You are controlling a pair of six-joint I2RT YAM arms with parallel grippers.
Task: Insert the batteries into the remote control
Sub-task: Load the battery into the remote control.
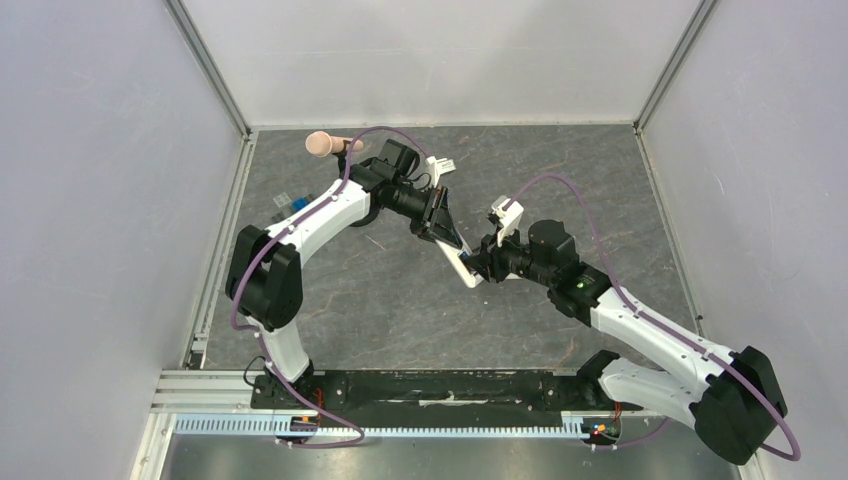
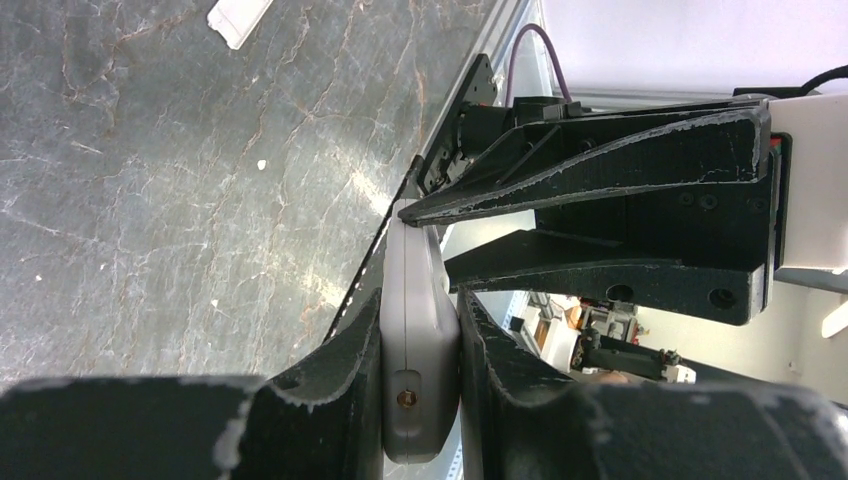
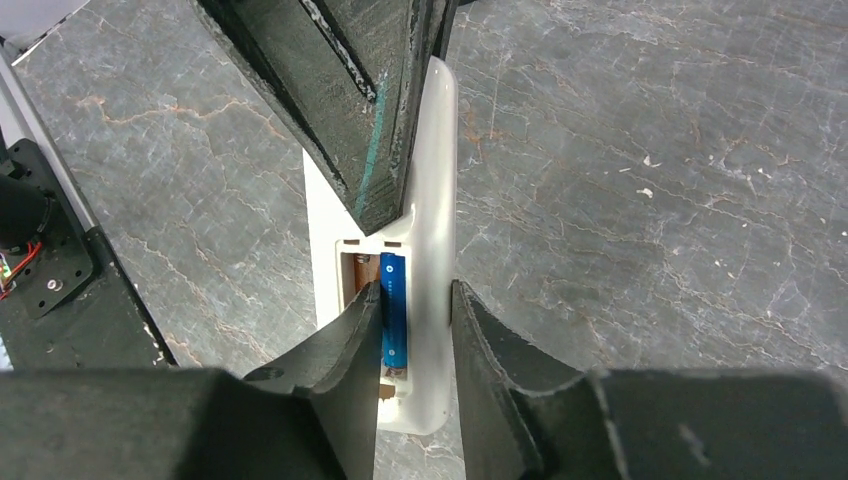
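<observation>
Remote control: I see the white remote control (image 1: pixel 463 262) held off the table between the two arms, near the middle of the workspace, running diagonally in the top view. In the right wrist view (image 3: pixel 432 200) it shows its broad back with its battery bay open toward the camera.
Batteries: one bright blue battery (image 3: pixel 392 310) sits lengthwise inside the open bay, at the end nearest the right wrist camera. The slot beside it shows a brownish interior; I cannot tell whether anything lies in it. I cannot find the dark grey battery in any view.
Left gripper: my left gripper (image 2: pixel 420 350) has its fingers pressed narrow against both flat sides of the remote, clamping one end of it.
Right gripper: my right gripper (image 3: pixel 415 330) has its fingers drawn in narrow around the bay end of the remote. One finger (image 3: pixel 350 330) lies against the blue battery and the other against the remote's outer wall.
Between the grippers: the two sets of fingers hold different parts of the remote, seen in both wrist views.
Table: grey marbled table (image 1: pixel 400 300) beneath, with white walls around it.
Other objects: a pink microphone (image 1: pixel 325 144) lies at the far edge, well apart from the remote. A small white piece (image 2: pixel 238 18) lies on the table in the left wrist view.
</observation>
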